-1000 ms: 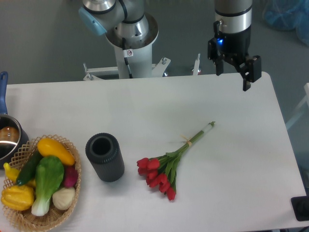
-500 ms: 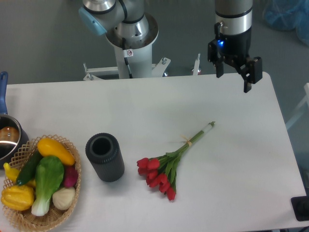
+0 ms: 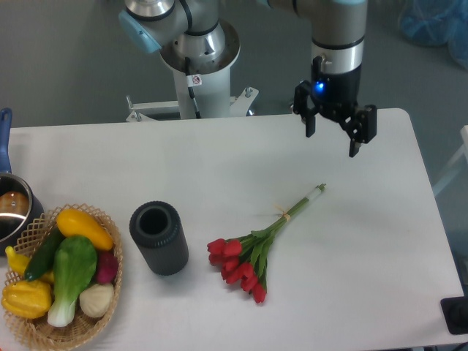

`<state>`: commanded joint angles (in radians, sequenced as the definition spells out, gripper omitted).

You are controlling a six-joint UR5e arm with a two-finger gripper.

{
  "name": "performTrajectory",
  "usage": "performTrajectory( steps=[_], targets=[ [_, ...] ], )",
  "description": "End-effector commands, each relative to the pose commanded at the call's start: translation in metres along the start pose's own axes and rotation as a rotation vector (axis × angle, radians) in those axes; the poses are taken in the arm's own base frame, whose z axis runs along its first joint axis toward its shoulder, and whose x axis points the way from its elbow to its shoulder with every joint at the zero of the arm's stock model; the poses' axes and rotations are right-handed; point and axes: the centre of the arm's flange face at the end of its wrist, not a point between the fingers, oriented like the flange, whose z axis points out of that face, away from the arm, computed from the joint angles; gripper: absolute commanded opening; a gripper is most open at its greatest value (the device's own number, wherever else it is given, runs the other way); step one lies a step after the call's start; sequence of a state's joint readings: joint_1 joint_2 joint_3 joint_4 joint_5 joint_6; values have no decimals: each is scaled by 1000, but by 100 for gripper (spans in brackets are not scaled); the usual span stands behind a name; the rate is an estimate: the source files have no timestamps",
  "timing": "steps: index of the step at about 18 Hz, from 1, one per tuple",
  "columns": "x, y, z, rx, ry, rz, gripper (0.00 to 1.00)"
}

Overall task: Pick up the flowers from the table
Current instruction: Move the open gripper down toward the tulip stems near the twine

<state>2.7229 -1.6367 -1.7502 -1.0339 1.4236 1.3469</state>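
The flowers [image 3: 257, 247] lie flat on the white table [image 3: 380, 241], right of centre. Their red tulip heads [image 3: 235, 269] point toward the front, and the pale-green stems [image 3: 301, 202], tied by a band, run up to the right. My gripper [image 3: 333, 140] hangs above the table's back right area, beyond the stem ends and apart from them. Its two black fingers [image 3: 357, 134] stand spread open with nothing between them.
A dark grey cylinder [image 3: 159, 237] lies left of the flowers. A wicker basket of vegetables [image 3: 58, 274] sits at the front left corner, with a pot [image 3: 11, 208] behind it. The robot's base [image 3: 196, 51] stands behind the table's back edge.
The gripper has moved left and lower, nearer the stem ends. It stays open. The flowers have not moved.
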Motion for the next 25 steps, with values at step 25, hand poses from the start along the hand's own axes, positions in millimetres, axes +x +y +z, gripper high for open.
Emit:
performTrajectory(
  steps=[25],
  targets=[
    [27, -69, 169, 41, 210, 57, 100]
  ],
)
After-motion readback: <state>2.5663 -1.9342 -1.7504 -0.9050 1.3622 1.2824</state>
